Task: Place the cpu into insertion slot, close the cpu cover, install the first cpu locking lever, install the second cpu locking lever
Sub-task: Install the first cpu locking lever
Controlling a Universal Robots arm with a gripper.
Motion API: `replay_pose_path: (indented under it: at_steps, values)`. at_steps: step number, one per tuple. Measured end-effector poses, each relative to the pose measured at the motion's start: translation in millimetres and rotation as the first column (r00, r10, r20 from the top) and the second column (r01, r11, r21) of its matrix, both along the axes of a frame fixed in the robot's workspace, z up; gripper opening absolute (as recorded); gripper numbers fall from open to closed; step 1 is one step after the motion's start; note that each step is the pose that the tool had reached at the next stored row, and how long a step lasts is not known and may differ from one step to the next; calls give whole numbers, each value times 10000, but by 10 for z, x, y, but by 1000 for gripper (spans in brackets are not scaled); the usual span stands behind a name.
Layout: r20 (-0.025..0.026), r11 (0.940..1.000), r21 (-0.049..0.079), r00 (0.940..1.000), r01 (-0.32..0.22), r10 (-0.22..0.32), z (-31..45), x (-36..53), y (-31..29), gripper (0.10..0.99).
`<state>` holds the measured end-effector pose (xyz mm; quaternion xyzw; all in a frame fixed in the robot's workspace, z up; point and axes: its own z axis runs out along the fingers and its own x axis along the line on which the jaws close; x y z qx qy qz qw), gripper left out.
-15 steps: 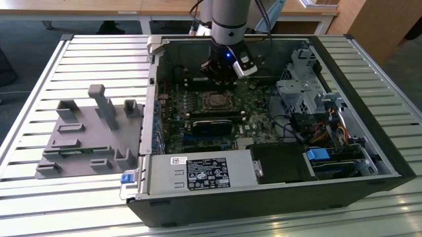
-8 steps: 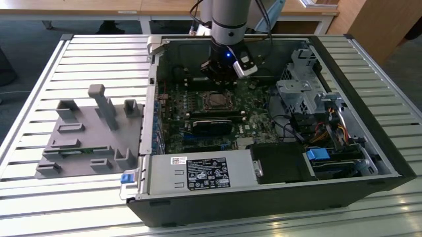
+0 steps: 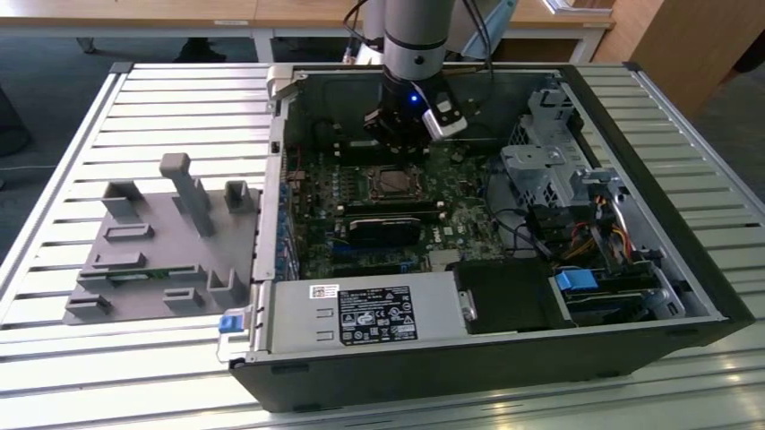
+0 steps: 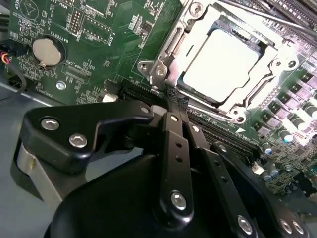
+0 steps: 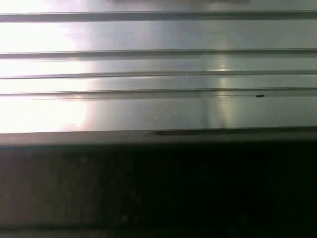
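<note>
In the exterior view my gripper (image 3: 399, 143) hangs inside the open computer case, just behind the cpu socket (image 3: 391, 183) on the green motherboard. The second wrist view shows the cpu (image 4: 220, 62) lying flat in the slot, pale and reflective. The silvery cpu cover (image 4: 275, 55) is folded down around it. My gripper (image 4: 174, 97) is shut, its two black fingers pressed together with nothing visibly between them. The tips sit at the near corner of the socket frame, beside a thin metal lever (image 4: 210, 110) that runs along the frame's edge.
Black memory sticks (image 3: 389, 215) lie just in front of the socket. A drive cage with cables (image 3: 556, 179) stands at the exterior view's right, the power supply (image 3: 358, 313) at the front. A grey fixture (image 3: 156, 242) rests on the slatted metal table (image 5: 158, 64).
</note>
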<state>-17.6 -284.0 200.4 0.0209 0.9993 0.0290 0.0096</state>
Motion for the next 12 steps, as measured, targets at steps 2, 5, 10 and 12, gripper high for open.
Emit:
replay_pose_path:
  at_steps: [2, 5, 10, 12]
  values:
    - [-2, 10000, -34, 10000, -2, 2, -9, 1, 0, 106]
    - [-6, 10000, -83, 10000, -1, 1, -21, 3, 1, 106]
    - [-1, 10000, -89, 10000, 0, 0, -30, 7, 4, 106]
    - [5, 10000, -83, 10000, 0, 0, -19, 8, 5, 106]
